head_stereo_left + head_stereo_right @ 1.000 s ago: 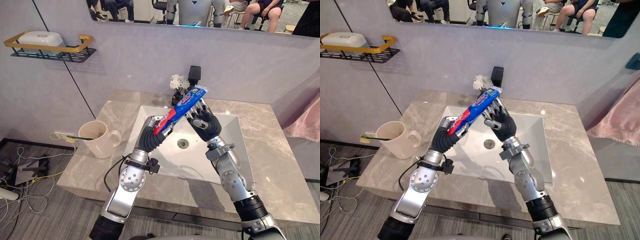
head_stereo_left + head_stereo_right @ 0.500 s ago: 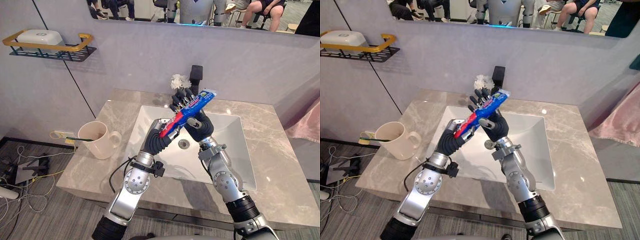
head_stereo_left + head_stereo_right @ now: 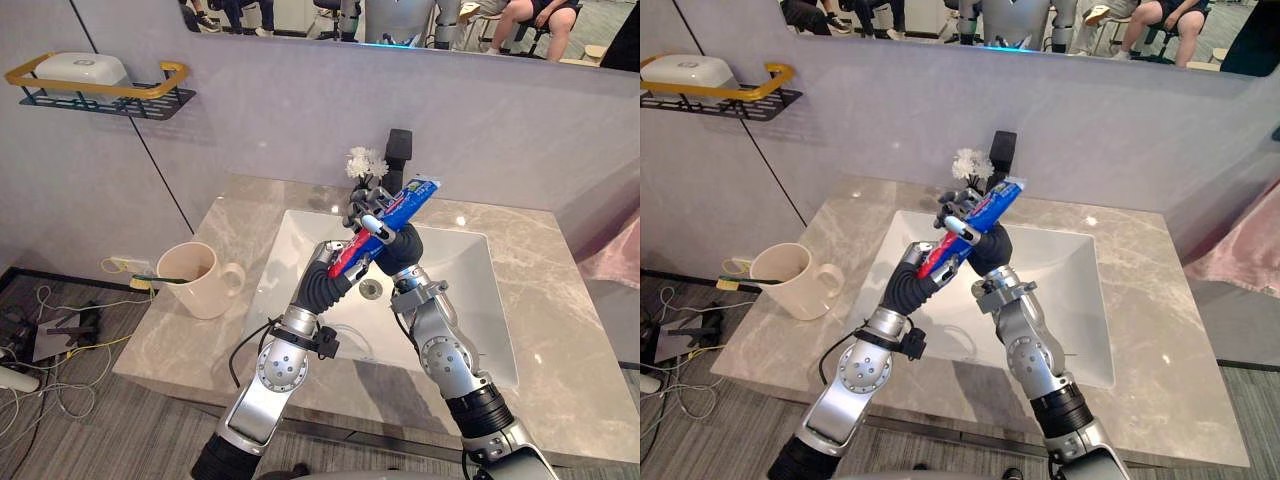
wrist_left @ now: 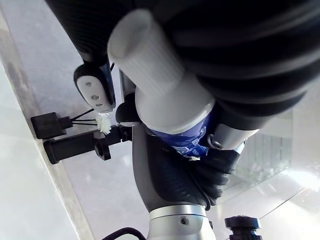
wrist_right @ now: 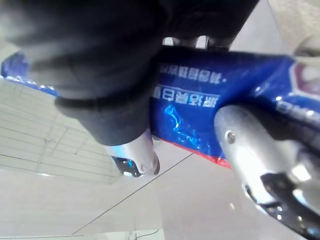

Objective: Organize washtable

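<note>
- Head views: my 2 hands meet above the middle of the sink (image 3: 300, 235), with 1 toothpaste tube (image 3: 400, 201) between them, clear of the basin.
- My left hand (image 3: 332, 268) has its fingers curled round the tube's lower, red end. My right hand (image 3: 396, 248) is closing round the blue middle.
- The tube slants upward, and its flat end points toward the black faucet (image 3: 398, 152) at the sink's back edge.
- A white flower (image 3: 364, 162) stands just beside the faucet, behind the sink. On the counter to the sink's left sits a cream mug (image 3: 200, 285) with a green toothbrush (image 3: 168, 278) in it. A wall shelf (image 3: 150, 100) hangs well to the left, higher than the sink.
- Left wrist view: the tube's white cap (image 4: 160, 75) juts toward my wrist from under my closed left hand, with blue tube past it and my right arm beyond.
- Right wrist view: my fingers (image 5: 242, 147) press across the blue tube, my thumb on its other side, a grip still closing above the sink.
</note>
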Motion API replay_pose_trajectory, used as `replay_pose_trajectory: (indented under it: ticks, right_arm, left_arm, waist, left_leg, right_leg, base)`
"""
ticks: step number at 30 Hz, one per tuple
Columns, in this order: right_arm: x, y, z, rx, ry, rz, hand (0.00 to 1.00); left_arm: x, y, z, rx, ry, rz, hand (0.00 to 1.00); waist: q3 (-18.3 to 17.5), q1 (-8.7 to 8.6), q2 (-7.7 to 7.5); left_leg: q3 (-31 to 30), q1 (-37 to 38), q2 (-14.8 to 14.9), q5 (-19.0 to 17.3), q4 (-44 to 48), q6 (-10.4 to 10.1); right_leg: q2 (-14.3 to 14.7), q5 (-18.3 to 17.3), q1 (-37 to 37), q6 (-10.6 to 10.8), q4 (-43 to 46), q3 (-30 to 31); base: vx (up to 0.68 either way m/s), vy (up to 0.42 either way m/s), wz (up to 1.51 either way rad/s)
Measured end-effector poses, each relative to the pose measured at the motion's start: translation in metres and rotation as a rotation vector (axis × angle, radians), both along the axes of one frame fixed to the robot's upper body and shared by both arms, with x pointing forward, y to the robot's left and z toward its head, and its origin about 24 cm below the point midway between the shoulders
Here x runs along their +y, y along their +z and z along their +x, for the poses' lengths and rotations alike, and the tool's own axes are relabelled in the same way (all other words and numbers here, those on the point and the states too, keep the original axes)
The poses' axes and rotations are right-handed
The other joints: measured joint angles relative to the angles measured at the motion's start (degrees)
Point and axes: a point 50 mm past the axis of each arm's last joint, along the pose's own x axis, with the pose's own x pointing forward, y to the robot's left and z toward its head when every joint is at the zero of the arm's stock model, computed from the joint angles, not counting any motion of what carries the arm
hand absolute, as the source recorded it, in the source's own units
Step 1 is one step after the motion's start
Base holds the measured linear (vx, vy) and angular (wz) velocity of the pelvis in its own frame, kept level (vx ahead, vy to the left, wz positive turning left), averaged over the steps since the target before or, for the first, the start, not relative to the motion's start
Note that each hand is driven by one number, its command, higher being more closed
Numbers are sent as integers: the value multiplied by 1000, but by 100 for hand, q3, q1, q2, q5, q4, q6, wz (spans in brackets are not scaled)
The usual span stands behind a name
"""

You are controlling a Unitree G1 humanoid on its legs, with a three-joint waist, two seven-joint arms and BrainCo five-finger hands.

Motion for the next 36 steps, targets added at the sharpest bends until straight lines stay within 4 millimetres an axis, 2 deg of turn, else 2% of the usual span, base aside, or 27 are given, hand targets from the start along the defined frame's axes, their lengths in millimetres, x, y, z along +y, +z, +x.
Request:
replay_pose_trajectory:
  ticks: [5,6,17,21,25,28,31,33,36]
  right_arm:
    - [2,4,-2,-24,5,-8,100]
    - [2,5,-3,-32,4,-13,100]
    - [5,36,-10,-182,1,16,100]
    - [5,40,-13,-215,6,26,100]
    - [4,45,-16,-243,2,35,100]
    - [5,47,-18,-256,6,47,100]
    - [-26,17,-9,-126,-130,-4,100]
    - [-41,5,-7,-73,-193,-38,100]
    - [-52,5,-7,-77,-236,-58,100]
  left_arm:
    - [-1,-1,-2,0,3,-8,100]
    - [-1,0,-2,-3,5,-12,0]
    - [11,26,-12,-113,23,-61,0]
    - [15,31,-16,-139,22,-57,0]
    - [29,43,-22,-197,57,-43,0]
    - [43,50,-28,-229,103,-50,0]
    - [87,100,-54,-514,311,-188,0]
    - [100,113,-68,-626,377,-212,0]
    - [113,112,-76,-645,461,-192,0]
  waist:
    - [0,0,0]
    - [0,0,0]
    - [-4,-9,7]
    - [-5,-13,9]
    - [-6,-17,14]
    - [-9,-16,20]
    - [-9,17,25]
    - [-29,112,56]
    - [-103,145,156]
  left_leg:
    - [-31,-67,-1,1,0,0]
    - [-36,-70,-2,2,0,0]
    - [-181,-75,-8,40,7,-6]
    - [-238,-79,-20,79,-6,-6]
    - [-291,-63,-19,176,-101,-31]
    - [-305,-37,-6,220,-164,-33]
    - [-338,-33,-9,256,-219,-42]
    - [-339,-19,-13,256,-253,-42]
    - [-345,15,-17,287,-332,-32]
  right_leg:
    - [2,-1,-5,1,-2,-37]
    - [4,-1,-5,1,-2,-44]
    - [-5,-2,20,-1,-1,-182]
    - [-11,-6,41,-6,-1,-246]
    - [-14,-25,44,-27,-1,-300]
    - [-13,-39,48,-42,-1,-312]
    - [-12,-58,106,-25,-1,-393]
    - [-10,-64,112,-21,-1,-401]
    - [-8,-63,112,-18,-1,-409]
  base:
    - [-44,-10,3]
    - [-13,-3,4]
    - [-7,-7,7]
    - [-48,-15,8]
    - [-53,-17,7]
    - [-47,-18,3]
    - [-40,-12,11]
    - [-24,-3,4]
    - [0,0,0]
